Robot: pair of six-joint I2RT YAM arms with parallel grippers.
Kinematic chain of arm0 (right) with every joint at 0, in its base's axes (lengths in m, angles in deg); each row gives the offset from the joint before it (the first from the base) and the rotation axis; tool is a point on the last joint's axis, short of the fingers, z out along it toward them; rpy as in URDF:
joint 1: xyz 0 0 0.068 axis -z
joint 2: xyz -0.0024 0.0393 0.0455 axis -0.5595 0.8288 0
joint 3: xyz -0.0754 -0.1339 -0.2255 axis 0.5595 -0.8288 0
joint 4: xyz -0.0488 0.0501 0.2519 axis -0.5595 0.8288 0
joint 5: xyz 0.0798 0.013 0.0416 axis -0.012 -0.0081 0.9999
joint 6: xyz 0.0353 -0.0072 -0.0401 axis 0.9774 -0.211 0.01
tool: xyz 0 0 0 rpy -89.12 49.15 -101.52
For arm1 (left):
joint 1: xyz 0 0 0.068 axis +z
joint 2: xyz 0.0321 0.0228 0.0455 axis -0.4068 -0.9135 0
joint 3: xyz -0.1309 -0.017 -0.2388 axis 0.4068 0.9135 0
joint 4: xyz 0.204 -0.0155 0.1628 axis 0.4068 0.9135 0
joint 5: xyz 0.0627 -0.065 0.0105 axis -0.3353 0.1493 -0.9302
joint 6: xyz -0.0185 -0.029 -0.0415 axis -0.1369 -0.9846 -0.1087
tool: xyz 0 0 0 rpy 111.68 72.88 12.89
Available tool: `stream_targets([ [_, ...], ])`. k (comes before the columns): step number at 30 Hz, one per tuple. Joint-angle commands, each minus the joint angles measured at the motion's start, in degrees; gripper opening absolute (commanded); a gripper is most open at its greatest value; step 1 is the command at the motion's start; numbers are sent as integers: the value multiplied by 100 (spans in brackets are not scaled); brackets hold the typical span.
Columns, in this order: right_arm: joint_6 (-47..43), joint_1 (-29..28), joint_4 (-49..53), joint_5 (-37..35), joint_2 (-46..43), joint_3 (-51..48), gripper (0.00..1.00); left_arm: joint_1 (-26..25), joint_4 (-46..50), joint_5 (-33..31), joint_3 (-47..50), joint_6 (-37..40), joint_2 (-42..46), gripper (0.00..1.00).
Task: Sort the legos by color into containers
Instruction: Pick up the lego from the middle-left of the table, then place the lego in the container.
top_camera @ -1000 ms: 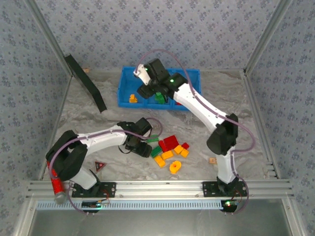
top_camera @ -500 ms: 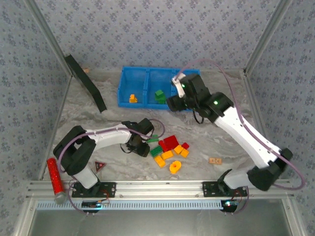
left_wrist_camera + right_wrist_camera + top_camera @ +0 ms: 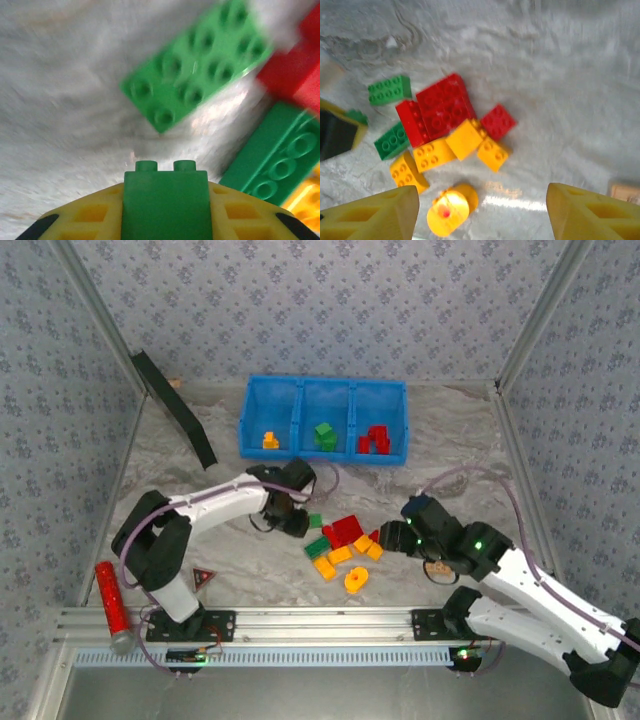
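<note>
Since a second ago the right tool (image 3: 390, 537) swung back from the blue bin (image 3: 330, 382) to the near half of the worktop (image 3: 460, 450). It hung released, fingers wide, just beside the loose legos (image 3: 345, 543) by the near edge's middle. The left tool (image 3: 296, 524) edged toward the far edge, clenched on a small green brick (image 3: 166, 205). The bin sat at the far edge: yellow in its left compartment, green in the middle, red in the right.

No writing, label, brand, number or sign can be read: the legos (image 3: 442, 112) ahead of the right pincer (image 3: 481, 212) bear plain studs, and the blue bin (image 3: 300, 454) beyond is too small to tell
</note>
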State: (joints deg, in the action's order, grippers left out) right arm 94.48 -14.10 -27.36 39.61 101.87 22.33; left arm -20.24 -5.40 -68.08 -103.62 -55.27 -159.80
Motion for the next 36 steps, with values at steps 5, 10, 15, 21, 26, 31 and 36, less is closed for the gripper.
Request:
stream_targets([
  [5,2119,-970,-547,-256,-269,-889,71,449,218,-279,-1809,383,-190,26],
  [10,2868,-1657,-963,-401,82,-1110,73,571,71,-769,-3090,502,-1037,26],
  [15,3405,-2070,-1237,-501,429,-1213,77,665,4,-1023,-4193,666,-2117,26],
  [21,3904,-2328,-1498,-482,809,-1294,77,714,112,-1122,-5305,643,-3173,25],
  [26,4118,-2429,-1834,-388,1408,-1170,78,716,221,-1131,-5750,537,-3658,27],
  [31,4145,-2425,-1951,-353,1821,-1007,77,717,276,-1105,-5876,495,-3890,35],
  [36,4145,-2386,-2191,-295,2003,-1074,74,716,218,-1101,-5776,483,-3823,56],
])
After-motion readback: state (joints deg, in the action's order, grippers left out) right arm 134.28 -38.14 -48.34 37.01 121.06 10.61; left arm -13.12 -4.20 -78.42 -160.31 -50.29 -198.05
